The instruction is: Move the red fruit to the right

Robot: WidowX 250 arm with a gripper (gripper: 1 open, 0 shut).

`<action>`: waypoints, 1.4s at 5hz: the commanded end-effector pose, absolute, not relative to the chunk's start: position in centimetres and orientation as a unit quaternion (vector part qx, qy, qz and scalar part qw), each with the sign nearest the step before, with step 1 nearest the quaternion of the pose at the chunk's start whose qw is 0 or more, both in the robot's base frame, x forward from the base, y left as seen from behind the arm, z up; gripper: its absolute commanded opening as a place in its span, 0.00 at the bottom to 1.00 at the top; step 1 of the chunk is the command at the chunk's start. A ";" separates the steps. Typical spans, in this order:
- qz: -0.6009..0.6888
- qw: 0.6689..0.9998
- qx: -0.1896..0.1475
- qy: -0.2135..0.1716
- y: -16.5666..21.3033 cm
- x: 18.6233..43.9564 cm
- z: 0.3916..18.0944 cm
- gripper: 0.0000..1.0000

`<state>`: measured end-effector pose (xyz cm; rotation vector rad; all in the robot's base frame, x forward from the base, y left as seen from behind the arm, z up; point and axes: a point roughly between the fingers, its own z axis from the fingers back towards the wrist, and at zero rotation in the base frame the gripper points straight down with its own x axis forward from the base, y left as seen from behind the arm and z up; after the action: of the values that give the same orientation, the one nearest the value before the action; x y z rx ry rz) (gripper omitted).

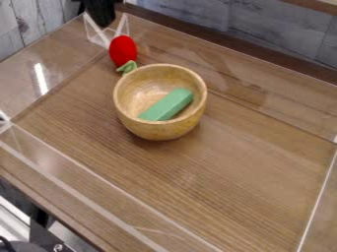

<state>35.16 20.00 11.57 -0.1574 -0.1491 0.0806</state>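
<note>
A: Start with the gripper (101,17); what do you see of it?

B: Only its lower end, dark, at the top edge of the view toward the left; the rest runs out of the picture; it points steeply down. Its fingers stand together, with nothing between them that I can make out; the fruit is not in them.

A: Where is the red fruit (122,50) then?

B: Just below and a little right of the gripper, lying on the table (224,187); bright red, with its green leafy end turned toward the lower side, nearest the bowl; there looks to be a small gap between the fingertips and the top of the fruit, though the view is too coarse to be sure they are apart.

A: And the bowl?

B: The wooden bowl (132,120) sits just beyond the fruit toward the middle of the table, upright; its rim comes very near the fruit's green end; whether they touch I cannot tell. Inside it lies a flat green block (168,104), slanted, leaning from the bowl's floor up toward the right wall.

A: What lies around them?

B: The table is brown wood grain; clear panels (27,69) stand along its edges and catch pale reflections at the left; a grey plank wall (263,25) runs behind, at the top right.
</note>
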 end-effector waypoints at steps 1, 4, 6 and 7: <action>0.035 0.990 -0.063 -0.120 18.5 35.1 16.1 0.00; 0.028 0.989 -0.079 -0.118 13.6 35.9 15.3 1.00; 0.039 0.991 -0.071 -0.108 16.3 35.9 13.0 1.00; 0.045 0.992 -0.065 -0.101 17.5 35.3 11.7 1.00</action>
<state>34.97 16.99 9.83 -0.1601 -0.1513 0.0944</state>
